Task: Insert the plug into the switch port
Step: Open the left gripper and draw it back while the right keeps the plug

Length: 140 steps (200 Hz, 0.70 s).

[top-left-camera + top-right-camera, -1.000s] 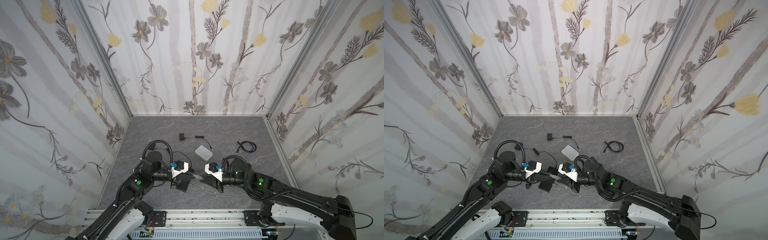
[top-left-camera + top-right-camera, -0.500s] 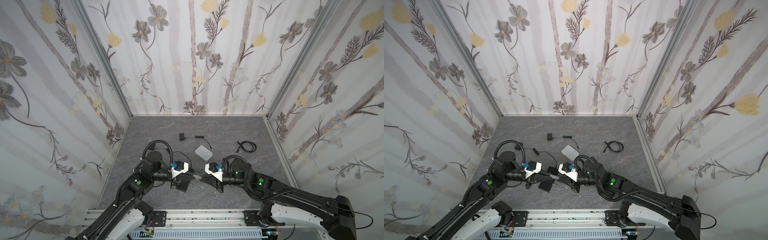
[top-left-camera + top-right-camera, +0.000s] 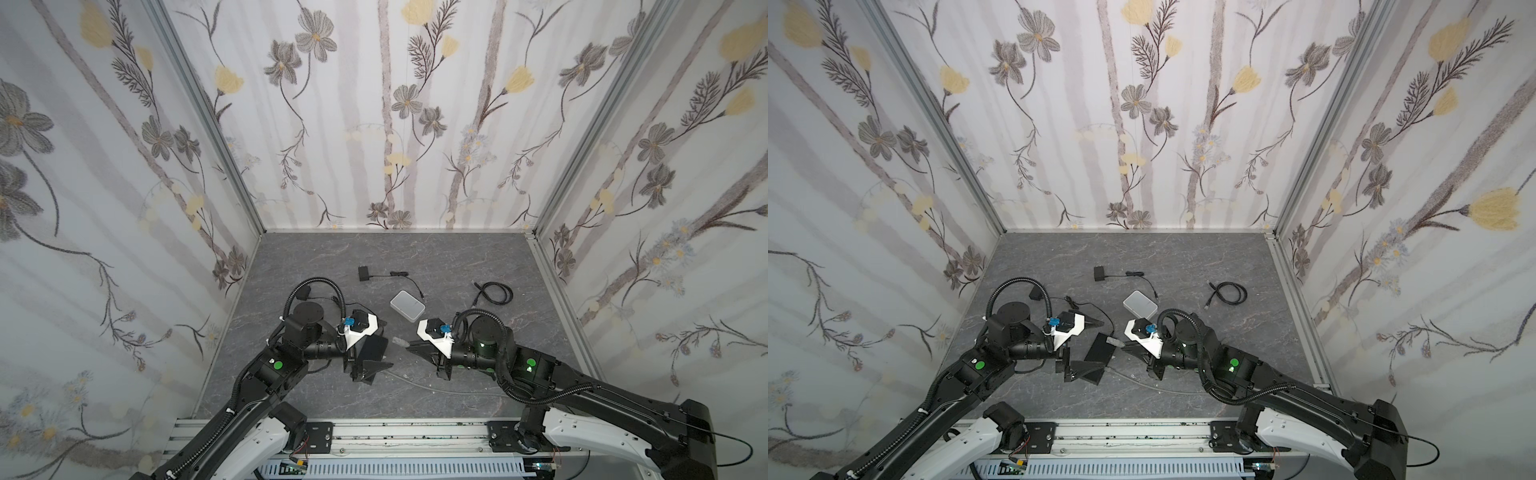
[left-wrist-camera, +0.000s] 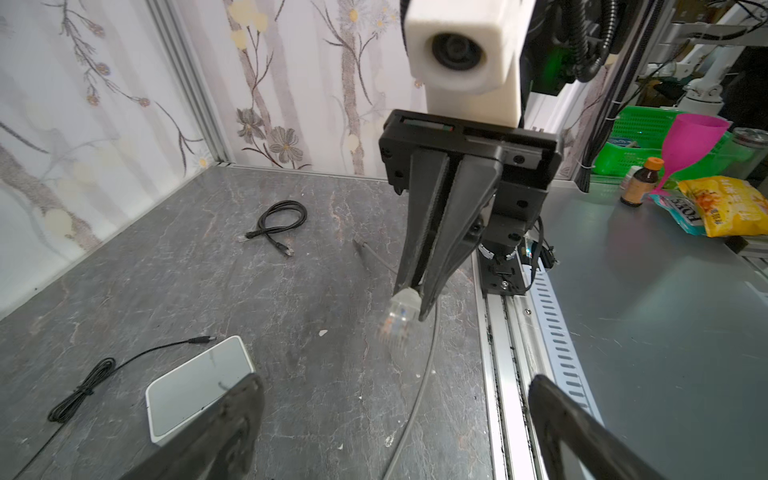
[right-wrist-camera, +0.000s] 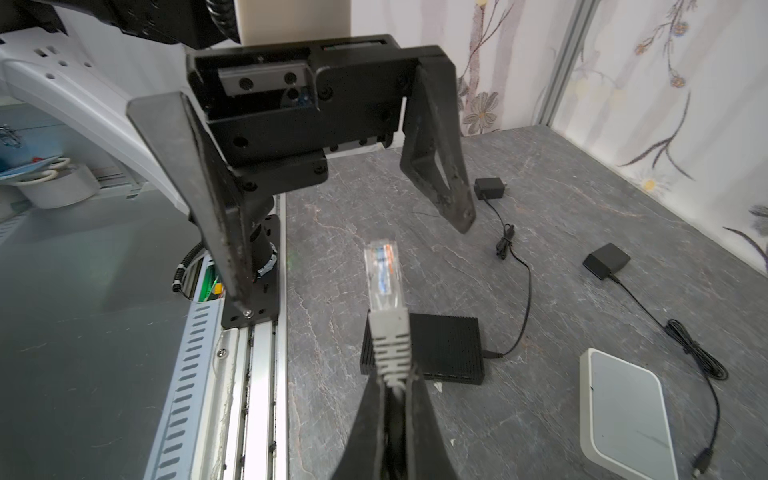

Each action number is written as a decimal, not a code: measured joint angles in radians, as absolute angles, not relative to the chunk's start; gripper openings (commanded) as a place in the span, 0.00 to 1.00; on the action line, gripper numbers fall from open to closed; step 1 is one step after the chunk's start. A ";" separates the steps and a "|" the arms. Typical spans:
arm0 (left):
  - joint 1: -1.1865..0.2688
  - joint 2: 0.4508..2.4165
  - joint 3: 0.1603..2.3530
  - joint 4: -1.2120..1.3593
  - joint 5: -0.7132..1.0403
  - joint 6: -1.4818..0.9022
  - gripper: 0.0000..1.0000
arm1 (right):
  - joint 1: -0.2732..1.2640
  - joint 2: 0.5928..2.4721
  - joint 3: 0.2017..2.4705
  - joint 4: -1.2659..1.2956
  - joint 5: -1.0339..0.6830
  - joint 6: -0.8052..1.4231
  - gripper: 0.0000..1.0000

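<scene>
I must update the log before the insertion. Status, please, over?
Left pincer wide open, empty. Right pincer shut on plug at its boot. Plug in air, not yet in switch. White box aside, not blocking.

Left end effector (image 4: 395, 380) spread wide; right end effector (image 4: 415, 297) pinched tight; tips facing, apart.

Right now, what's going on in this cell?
The right gripper is shut on the grey boot of a clear Ethernet plug, holding it in the air. The left gripper faces it, wide open and holding nothing. The black switch lies flat on the table below them, with a thin black lead running into its side. The plug is not in a port yet. The white box and coiled black cable sit apart from both grippers.
</scene>
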State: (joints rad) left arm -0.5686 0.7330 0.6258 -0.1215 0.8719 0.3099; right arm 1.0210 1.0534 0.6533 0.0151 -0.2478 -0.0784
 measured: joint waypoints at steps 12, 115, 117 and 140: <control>-0.569 0.733 0.626 -0.114 0.844 0.293 1.00 | 1.000 1.032 0.631 0.004 -0.212 -0.062 0.00; -0.569 1.005 0.751 -0.161 0.257 -0.253 1.00 | 0.954 0.882 0.495 -0.058 -0.098 0.009 0.00; -0.569 1.012 0.751 -0.169 0.250 -0.266 1.00 | 0.953 0.879 0.493 -0.058 -0.098 0.010 0.00; -0.569 1.047 0.745 -0.229 0.183 -0.406 1.00 | 0.950 0.865 0.484 -0.056 -0.101 0.026 0.00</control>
State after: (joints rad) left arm -0.5686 1.0470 0.7448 -0.2287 0.1825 -0.4057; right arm 0.9504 0.8650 0.4839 -0.0559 -0.1005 0.0257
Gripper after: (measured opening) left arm 0.997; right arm 0.067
